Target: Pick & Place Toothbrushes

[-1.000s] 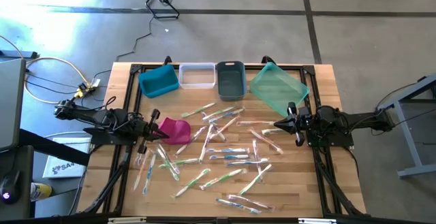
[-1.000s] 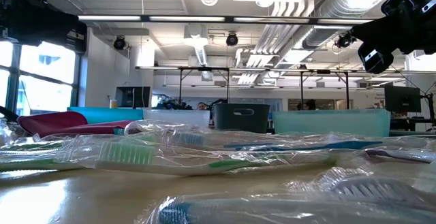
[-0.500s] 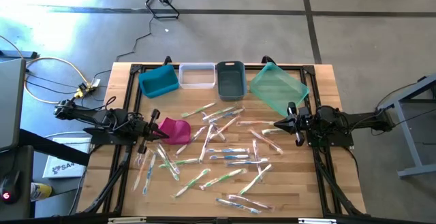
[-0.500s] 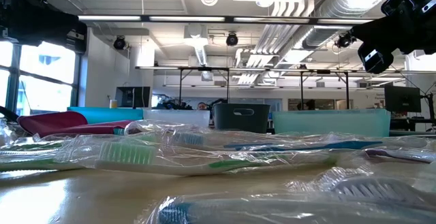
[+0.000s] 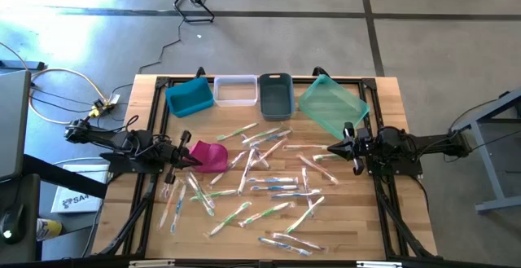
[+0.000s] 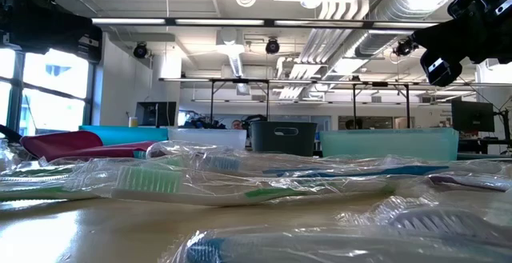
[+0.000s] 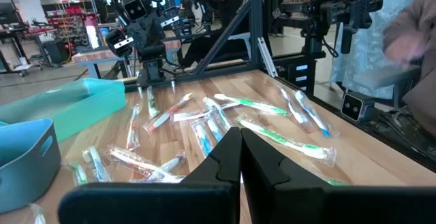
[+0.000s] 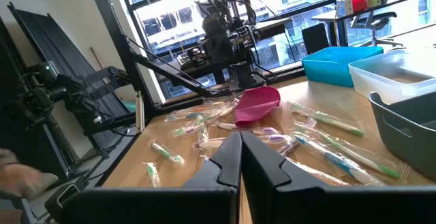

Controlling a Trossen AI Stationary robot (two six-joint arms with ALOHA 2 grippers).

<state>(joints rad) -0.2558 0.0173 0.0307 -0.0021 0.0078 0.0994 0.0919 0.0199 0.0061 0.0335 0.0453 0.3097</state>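
Nothing has moved since a second ago: my left gripper [image 5: 195,161] and right gripper [image 5: 331,148] hover at opposite table [image 5: 383,219] edges, fingers pressed together, empty. From above I count some two dozen toothbrushes [image 5: 273,188] scattered between them and four bins [image 5: 275,95] along the far edge. Both my wrist views catch a person's hand in the room.

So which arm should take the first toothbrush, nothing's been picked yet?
Probably the left. Its end effector, shut and empty, hangs by the magenta pouch with wrapped toothbrushes just below it. The right end effector, also shut and empty, has some close too, so it's a narrow call.
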